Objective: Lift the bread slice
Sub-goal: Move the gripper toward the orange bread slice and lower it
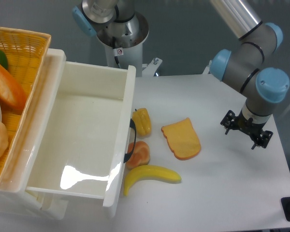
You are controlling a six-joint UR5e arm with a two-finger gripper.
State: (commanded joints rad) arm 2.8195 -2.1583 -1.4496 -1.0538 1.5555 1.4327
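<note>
Flat orange-yellow toy bread slice (181, 139) lies on white table (232, 193); black two-finger gripper (246, 129) hovers well right, finger state indiscernible.

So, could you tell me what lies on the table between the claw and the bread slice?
Nothing: in the fixed camera view, only bare white table separates the bread slice from the claw, which hangs off to its right.

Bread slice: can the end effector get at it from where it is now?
Probably yes. The bread slice lies flat with nothing on it, and bare table separates it from the end effector. The yellow pepper and banana sit apart.
</note>
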